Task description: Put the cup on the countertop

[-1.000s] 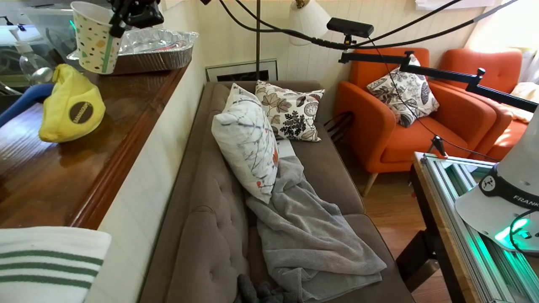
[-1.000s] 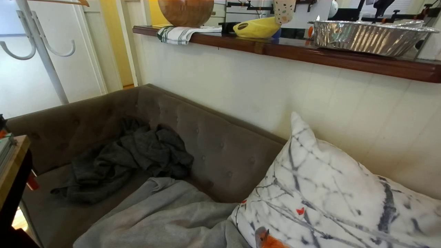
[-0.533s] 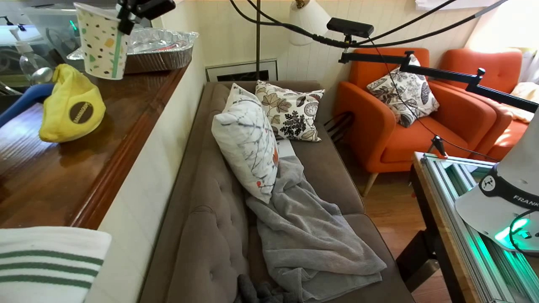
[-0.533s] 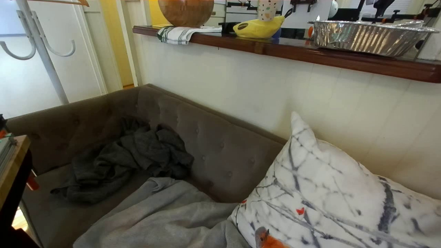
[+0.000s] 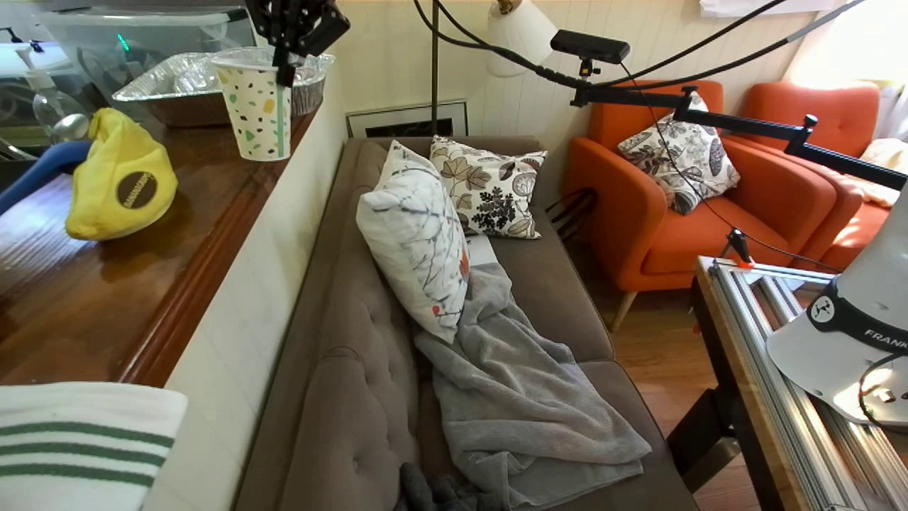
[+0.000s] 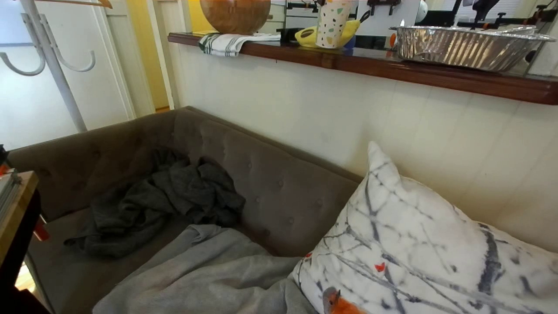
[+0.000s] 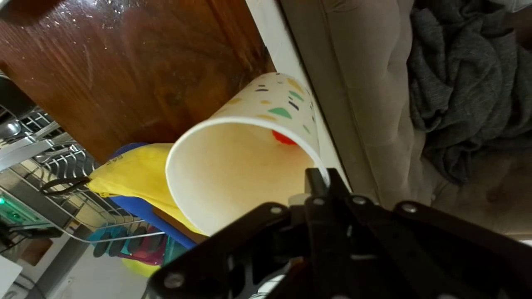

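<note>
Cup (image 5: pixel 257 117) is held roughly upright at the right edge of countertop (image 5: pixel 209 195) in an exterior view, contact unclear, rim pinched in gripper (image 7: pixel 327 182), fingers almost together, likely so base lands first and walls don't crush.

Totally someone's home: living room with tufted sofa (image 6: pixel 270 179), throw pillows (image 5: pixel 418 248), grey blanket (image 5: pixel 528 397), orange armchairs (image 5: pixel 709 238), lampshade (image 5: pixel 514 28), coat stand (image 6: pixel 56 65). Kitchen stuff right there too, across polished wooden surface (image 5: pixel 92 305): wire dish rack (image 7: pixel 124 238) with cutlery (image 7: pixel 25 153).
</note>
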Controlling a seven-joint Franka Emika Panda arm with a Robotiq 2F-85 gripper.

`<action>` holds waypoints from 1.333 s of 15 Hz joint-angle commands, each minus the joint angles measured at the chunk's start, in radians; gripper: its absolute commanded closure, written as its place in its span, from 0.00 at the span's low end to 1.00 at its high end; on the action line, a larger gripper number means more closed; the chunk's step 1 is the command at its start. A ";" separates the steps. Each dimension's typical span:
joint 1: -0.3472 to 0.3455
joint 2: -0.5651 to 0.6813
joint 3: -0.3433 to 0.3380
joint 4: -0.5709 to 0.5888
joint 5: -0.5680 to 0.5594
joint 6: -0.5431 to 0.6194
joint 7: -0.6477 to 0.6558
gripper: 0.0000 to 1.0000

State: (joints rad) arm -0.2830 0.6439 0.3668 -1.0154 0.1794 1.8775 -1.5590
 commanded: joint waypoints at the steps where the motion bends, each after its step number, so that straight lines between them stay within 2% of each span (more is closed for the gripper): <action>1: 0.001 0.000 0.000 0.000 -0.002 0.000 0.000 0.96; 3: 0.003 0.000 0.000 0.000 -0.004 0.000 0.001 0.99; 12: 0.039 0.061 -0.038 0.129 -0.130 -0.136 -0.035 0.99; 16: 0.071 0.088 -0.058 0.185 -0.211 -0.134 -0.058 0.99; 20: 0.091 0.115 -0.068 0.230 -0.245 -0.105 -0.075 0.99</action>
State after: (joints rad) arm -0.2193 0.7106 0.3135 -0.8732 -0.0232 1.7743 -1.6097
